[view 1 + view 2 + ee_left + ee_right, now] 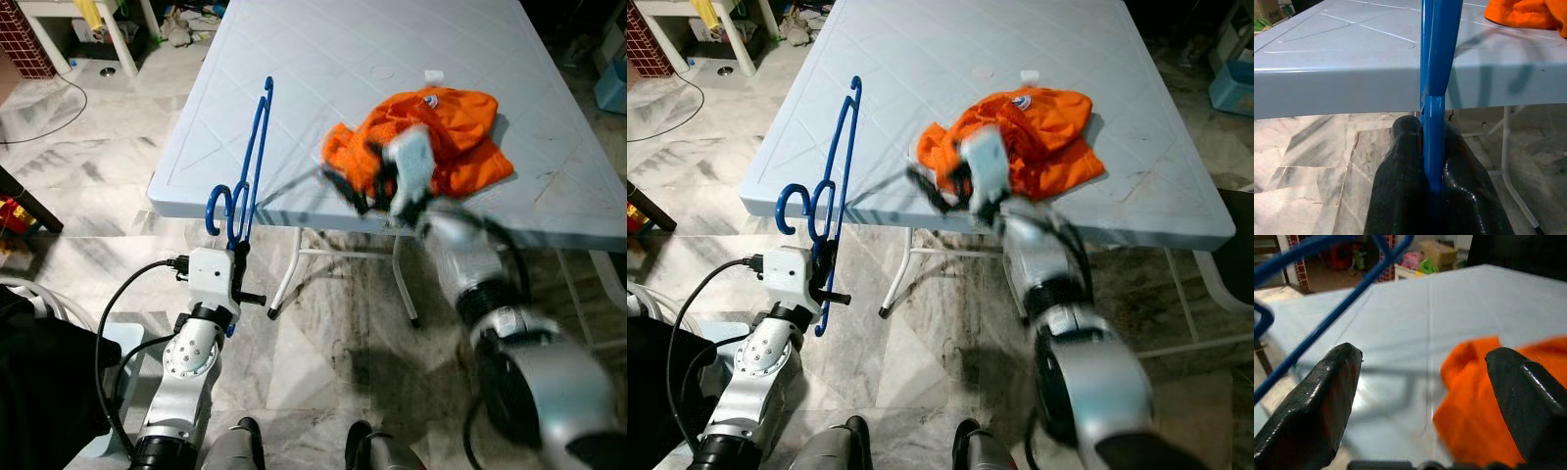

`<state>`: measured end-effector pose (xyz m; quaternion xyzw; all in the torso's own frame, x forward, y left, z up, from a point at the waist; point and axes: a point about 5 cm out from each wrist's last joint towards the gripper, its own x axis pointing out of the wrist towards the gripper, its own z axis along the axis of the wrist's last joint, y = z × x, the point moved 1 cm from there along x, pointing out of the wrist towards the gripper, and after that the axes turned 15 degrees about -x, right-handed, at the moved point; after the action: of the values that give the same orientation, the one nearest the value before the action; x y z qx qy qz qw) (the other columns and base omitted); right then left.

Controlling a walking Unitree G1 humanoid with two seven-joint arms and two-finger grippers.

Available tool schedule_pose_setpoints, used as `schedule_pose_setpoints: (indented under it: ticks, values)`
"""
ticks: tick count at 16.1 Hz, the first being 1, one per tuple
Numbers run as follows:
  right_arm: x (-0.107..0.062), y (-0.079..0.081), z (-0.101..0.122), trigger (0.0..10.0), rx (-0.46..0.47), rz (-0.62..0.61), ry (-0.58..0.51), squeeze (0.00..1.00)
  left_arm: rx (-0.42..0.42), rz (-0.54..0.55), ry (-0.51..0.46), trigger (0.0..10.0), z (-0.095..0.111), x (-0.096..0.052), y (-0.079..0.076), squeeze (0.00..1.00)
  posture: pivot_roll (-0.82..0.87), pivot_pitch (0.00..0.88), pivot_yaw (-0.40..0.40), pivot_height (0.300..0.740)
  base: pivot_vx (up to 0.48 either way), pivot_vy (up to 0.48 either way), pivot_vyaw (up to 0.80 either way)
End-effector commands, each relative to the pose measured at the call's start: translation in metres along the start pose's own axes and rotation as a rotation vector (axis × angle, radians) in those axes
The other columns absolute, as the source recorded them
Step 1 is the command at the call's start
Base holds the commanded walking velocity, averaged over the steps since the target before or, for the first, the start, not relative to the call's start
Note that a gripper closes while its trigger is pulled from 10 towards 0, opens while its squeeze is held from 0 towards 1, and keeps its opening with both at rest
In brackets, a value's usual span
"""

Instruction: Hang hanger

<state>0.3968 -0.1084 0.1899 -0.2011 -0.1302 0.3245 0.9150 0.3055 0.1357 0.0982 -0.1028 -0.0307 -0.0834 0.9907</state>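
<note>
Left end effector [1432, 196] is clenched on the blue hanger [247, 166], its two black fingers [1400, 186] pressed against either side of the thin plastic bar near the hanger's lower part. It holds the hanger upright just in front of the near left corner of the pale blue counter [294, 88], so the frame rises above the counter's edge and leans slightly toward the surface. That frame is slim, glossy, bright blue plastic, seen almost edge-on, with a curled hook at its lower left side near the wrist. Right end effector [1425, 396] hangs over the near edge of the counter with its fingers spread wide and nothing between them, blurred in the head views, right beside a crumpled orange garment [446, 132] lying on the counter. Marble floor [323, 372] lies below.
</note>
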Motion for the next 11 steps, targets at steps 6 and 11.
schedule_pose_setpoints:
  ticks: [6,11]
  values:
    - [-0.052,-0.006,-0.012,10.0,-0.060,-0.310,-0.045,0.00,-0.028,-0.053,0.047,10.0,-0.009,0.017,-0.015,0.00,-0.07,0.139,0.023,0.740,0.000,0.000,0.00]
    - [-0.098,0.003,-0.036,10.0,0.031,-0.639,0.080,0.00,-0.021,-0.077,0.050,10.0,-0.014,0.019,-0.020,0.00,-0.09,0.127,0.018,0.740,0.000,0.000,0.00]
